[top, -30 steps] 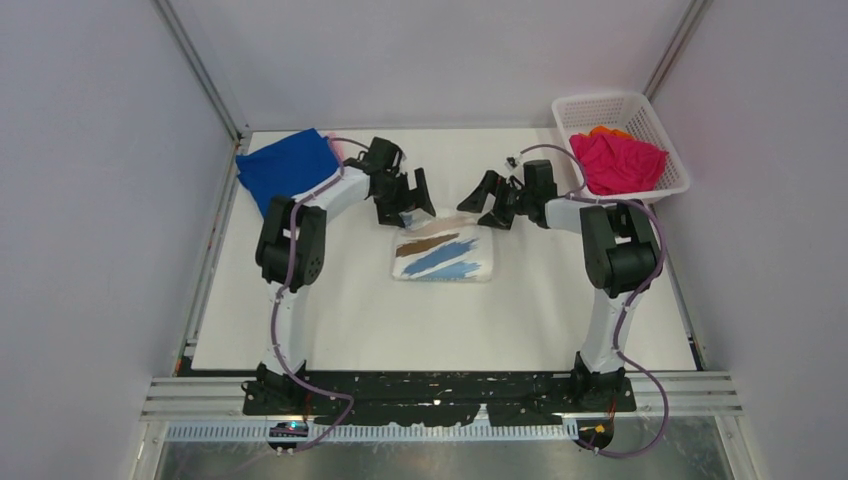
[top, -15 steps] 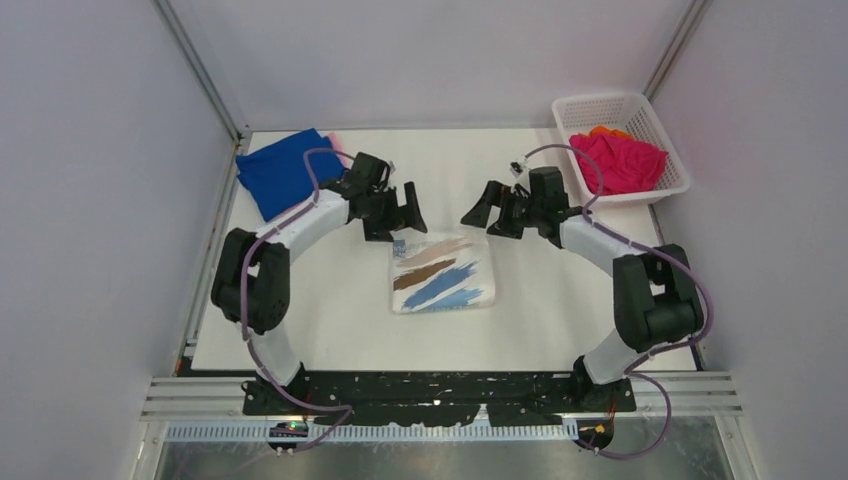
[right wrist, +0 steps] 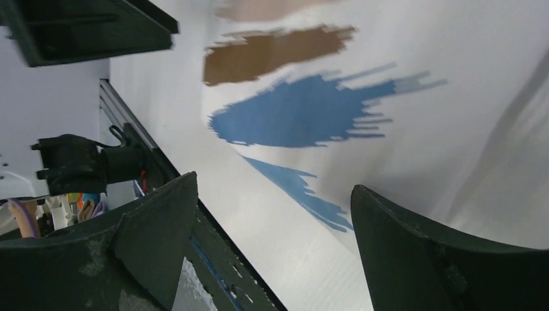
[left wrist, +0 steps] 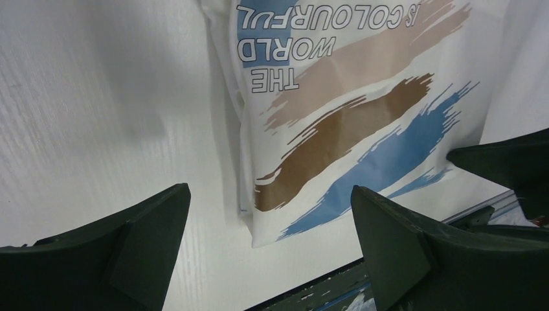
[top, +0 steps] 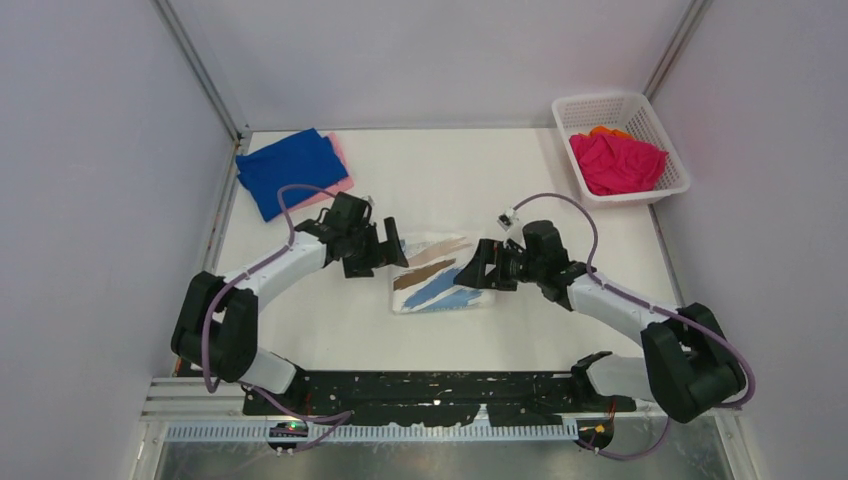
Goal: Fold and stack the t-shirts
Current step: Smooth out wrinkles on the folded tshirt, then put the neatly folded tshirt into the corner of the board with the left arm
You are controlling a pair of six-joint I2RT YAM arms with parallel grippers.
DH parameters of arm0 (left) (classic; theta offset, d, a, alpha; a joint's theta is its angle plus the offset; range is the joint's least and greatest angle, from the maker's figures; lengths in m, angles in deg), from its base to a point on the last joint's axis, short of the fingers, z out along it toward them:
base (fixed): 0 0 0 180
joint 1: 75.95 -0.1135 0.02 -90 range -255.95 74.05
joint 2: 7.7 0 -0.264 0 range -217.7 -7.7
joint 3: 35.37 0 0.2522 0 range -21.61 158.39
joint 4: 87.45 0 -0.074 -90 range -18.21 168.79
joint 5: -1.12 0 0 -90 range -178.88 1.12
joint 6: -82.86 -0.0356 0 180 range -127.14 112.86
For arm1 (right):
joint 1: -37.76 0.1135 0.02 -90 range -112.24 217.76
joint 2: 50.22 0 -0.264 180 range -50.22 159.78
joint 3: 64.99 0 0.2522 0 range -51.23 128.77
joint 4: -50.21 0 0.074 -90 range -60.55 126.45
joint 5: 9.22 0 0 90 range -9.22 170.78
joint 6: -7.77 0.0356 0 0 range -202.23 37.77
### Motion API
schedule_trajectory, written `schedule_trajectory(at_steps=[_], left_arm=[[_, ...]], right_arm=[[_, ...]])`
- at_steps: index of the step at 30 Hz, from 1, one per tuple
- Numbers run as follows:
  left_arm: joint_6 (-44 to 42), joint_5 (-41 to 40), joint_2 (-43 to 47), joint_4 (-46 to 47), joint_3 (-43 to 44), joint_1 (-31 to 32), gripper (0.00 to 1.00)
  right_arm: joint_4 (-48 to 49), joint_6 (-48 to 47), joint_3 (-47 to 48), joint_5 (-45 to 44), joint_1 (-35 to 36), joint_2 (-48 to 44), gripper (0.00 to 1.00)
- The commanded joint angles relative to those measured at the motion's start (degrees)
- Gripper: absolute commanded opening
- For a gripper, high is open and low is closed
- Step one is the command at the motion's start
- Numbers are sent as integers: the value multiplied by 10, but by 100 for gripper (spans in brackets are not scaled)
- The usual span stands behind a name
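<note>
Left gripper (top: 388, 256) and right gripper (top: 476, 272) flank the white shirt (top: 440, 287) mid-table. Open passage: bare table (top: 450, 170) between blue shirt (top: 285, 170) and basket (top: 562, 106), far side.

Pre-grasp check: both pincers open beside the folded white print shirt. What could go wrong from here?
The white t-shirt shows loose stacked layers at the edge near the left pincer, which may catch only the top layer and undo the fold.
The right pincer faces the left one across the shirt; closing in together, they could bump.
The blue t-shirt on the pink t-shirt lies in the far-left corner; a sagging carry may drag.
</note>
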Motion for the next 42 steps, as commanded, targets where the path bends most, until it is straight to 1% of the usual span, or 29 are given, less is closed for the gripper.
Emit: schedule_trajectory(at_steps=[1, 4, 8, 10, 14, 19, 22, 23, 25, 26, 27, 28, 31, 37, 42], left_arm=[[24, 1, -7, 64, -18, 1, 100], [26, 7, -28, 69, -17, 2, 100], [34, 13, -63, 83, -15, 1, 100], [36, 22, -83, 89, -7, 3, 98], [40, 13, -121, 86, 15, 10, 90], [47, 3, -169, 81, 42, 42, 73], [46, -34, -196, 45, 77, 72, 59], [45, -54, -205, 28, 90, 82, 53], [44, -114, -219, -13, 121, 99, 34], [43, -148, -227, -36, 138, 106, 18], [41, -182, -236, -61, 156, 112, 4], [41, -213, -244, -87, 175, 117, 0], [36, -286, -257, -142, 218, 121, 0], [-3, -402, -255, -168, 289, 119, 0], [-44, -494, -313, -222, 417, 106, 0]], right_arm=[[55, 19, -40, -24, 0, 50, 95], [71, 30, -60, -37, 0, 96, 95], [78, 29, -82, -44, -1, 110, 96], [73, 22, -82, -42, -1, 105, 95], [51, 7, -71, -38, 0, 73, 95], [5, -6, -53, -53, 0, -1, 95], [-25, -9, -47, -69, -1, -42, 95], [-28, -11, -46, -80, -2, -63, 95], [-52, -15, -46, -99, -4, -92, 95], [-64, -16, -46, -105, -7, -101, 95], [-74, -21, -46, -119, -8, -119, 95], [-79, -24, -47, -125, -11, -127, 95], [-103, -38, -49, -159, -18, -163, 95], [-130, -56, -58, -236, -26, -217, 95], [-149, -60, -71, -309, -26, -273, 96]])
